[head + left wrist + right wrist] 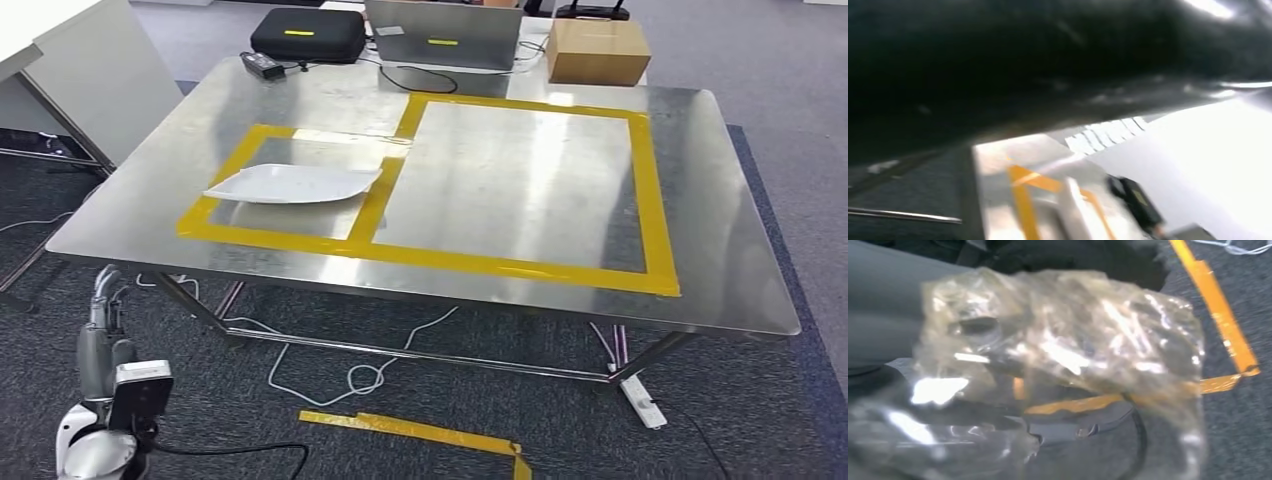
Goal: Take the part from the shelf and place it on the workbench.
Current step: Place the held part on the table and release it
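A clear crinkled plastic bag with a dark part inside is pressed close to the right wrist camera. My right hand holds it, and the bag hides the fingers. The steel workbench stands ahead in the head view, marked with yellow tape rectangles. A curved white piece lies in the smaller left rectangle. My left hand hangs low beside the bench's near left corner, fingers extended and holding nothing. The left wrist view is blurred and shows a strip of taped bench.
At the bench's far edge sit a black case, a laptop, a cardboard box and a power adapter. Cables, a power strip and yellow floor tape lie under it. A white cabinet stands left.
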